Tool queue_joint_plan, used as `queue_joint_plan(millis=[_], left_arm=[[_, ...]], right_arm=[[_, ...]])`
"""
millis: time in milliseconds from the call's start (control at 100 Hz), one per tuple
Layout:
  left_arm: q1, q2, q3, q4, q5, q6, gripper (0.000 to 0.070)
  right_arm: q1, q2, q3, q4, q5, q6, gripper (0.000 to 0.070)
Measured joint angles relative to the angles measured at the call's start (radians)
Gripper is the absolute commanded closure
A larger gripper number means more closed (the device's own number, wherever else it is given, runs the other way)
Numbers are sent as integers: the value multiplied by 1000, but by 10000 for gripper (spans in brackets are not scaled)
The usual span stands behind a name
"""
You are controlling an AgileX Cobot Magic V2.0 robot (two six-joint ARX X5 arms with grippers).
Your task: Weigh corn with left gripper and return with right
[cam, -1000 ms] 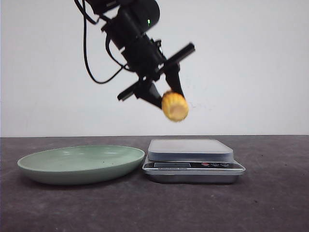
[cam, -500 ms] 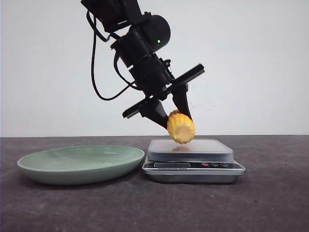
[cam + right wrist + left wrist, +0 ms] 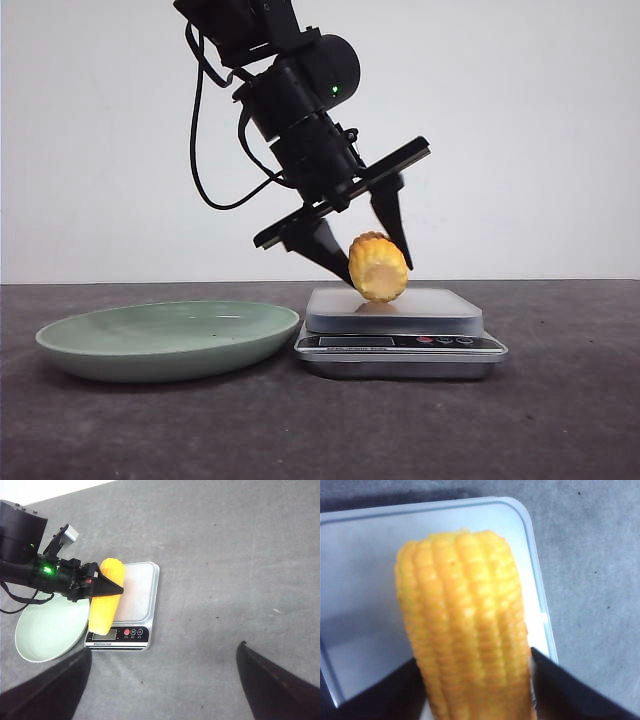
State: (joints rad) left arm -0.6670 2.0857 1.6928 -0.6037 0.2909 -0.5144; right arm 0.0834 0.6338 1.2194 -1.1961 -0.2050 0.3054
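The corn (image 3: 378, 267) is a stubby yellow cob chunk with ridged kernel rows. Its lower end touches the platform of the silver kitchen scale (image 3: 430, 305). My left gripper (image 3: 378, 277) comes down at a slant from the upper left, its two black fingers at the corn's sides, opening. In the left wrist view the corn (image 3: 470, 630) fills the middle, over the scale's pale platform (image 3: 360, 580), with my left gripper (image 3: 474, 655) around it. My right gripper (image 3: 162, 680) is open and empty, high above the table, looking down on corn (image 3: 106, 597) and scale (image 3: 140, 590).
A shallow pale green plate (image 3: 160, 335) sits just left of the scale, nearly touching it; it also shows in the right wrist view (image 3: 45, 630). The dark grey table (image 3: 560, 420) runs right of the scale and in front of it. A white wall stands behind.
My left gripper has brought the corn down and rightward from mid-air until it meets the scale's platform. The fingers now reach lower along the corn's sides.
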Motion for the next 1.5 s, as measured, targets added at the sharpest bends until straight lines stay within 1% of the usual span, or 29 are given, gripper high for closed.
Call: queue_joint_plan(millis=[50, 70, 100, 170, 180, 370, 560, 710, 840, 1000, 1060, 1211, 1241, 1321, 1451, 1501], left_arm=[[0, 0, 0, -5, 0, 0, 249], [0, 0, 0, -6, 0, 0, 231], [0, 0, 0, -6, 0, -1, 175], [0, 0, 0, -4, 1, -3, 5], [0, 0, 0, -3, 1, -5, 0], [-2, 0, 10, 3, 3, -31, 0], [-2, 0, 69, -35, -6, -40, 0], [-2, -3, 178, -69, -63, -37, 0], [-6, -44, 243, -97, -115, -15, 0], [-24, -175, 275, -102, -136, 24, 291], [-36, -238, 278, -104, -136, 39, 360], [-78, -394, 282, -130, -137, 112, 366], [-86, -425, 282, -142, -143, 129, 379], [-107, -507, 282, -177, -180, 169, 433], [-129, -655, 282, -234, -237, 211, 434], [-131, -711, 282, -258, -245, 217, 434]], right_arm=[[0, 0, 0, 0, 0, 3, 115], [0, 0, 0, 0, 0, 3, 115], [0, 0, 0, -1, 0, 6, 115], [0, 0, 0, -3, 0, 10, 115], [0, 0, 0, -3, 0, 10, 115], [0, 0, 0, -21, 0, 13, 115], [0, 0, 0, -24, 0, 13, 115], [0, 0, 0, -25, 0, 11, 115], [0, 0, 0, -25, 0, 0, 115], [0, 0, 0, -24, 8, -22, 115], [0, 0, 0, -24, 14, -33, 115], [0, 0, 0, -23, 16, -63, 116], [0, 0, 0, -21, 16, -67, 115], [0, 0, -5, -15, 16, -76, 116], [0, 0, -17, 2, 14, -90, 115], [0, 0, -18, 5, 2, -92, 115]])
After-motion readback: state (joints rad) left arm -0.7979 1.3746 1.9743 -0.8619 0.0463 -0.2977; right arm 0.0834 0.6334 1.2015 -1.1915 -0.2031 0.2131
